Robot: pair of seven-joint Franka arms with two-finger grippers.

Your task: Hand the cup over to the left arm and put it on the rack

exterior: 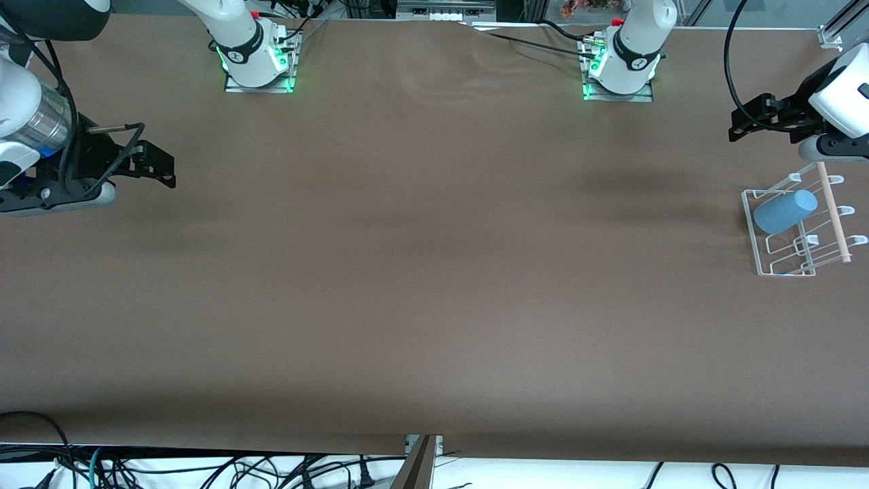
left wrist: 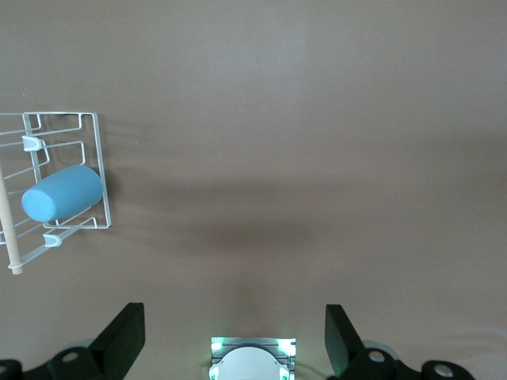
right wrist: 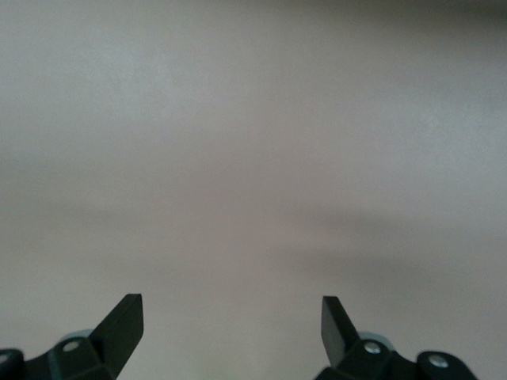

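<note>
The light-blue cup (exterior: 785,210) lies on its side on the white wire rack (exterior: 778,266) at the left arm's end of the table. The rack has a pale wooden rod (exterior: 833,212) along one side. Cup (left wrist: 62,192) and rack (left wrist: 101,176) also show in the left wrist view. My left gripper (exterior: 740,122) is open and empty, up in the air beside the rack, over bare table. Its fingers (left wrist: 125,336) stand wide apart. My right gripper (exterior: 159,166) is open and empty over bare table at the right arm's end. Its fingers (right wrist: 123,323) stand wide apart.
The brown table (exterior: 434,272) stretches between the two arms. The arm bases (exterior: 258,61) (exterior: 621,68) stand along the table edge farthest from the front camera. The left base (left wrist: 252,360) shows between the left fingers. Cables hang off the near edge.
</note>
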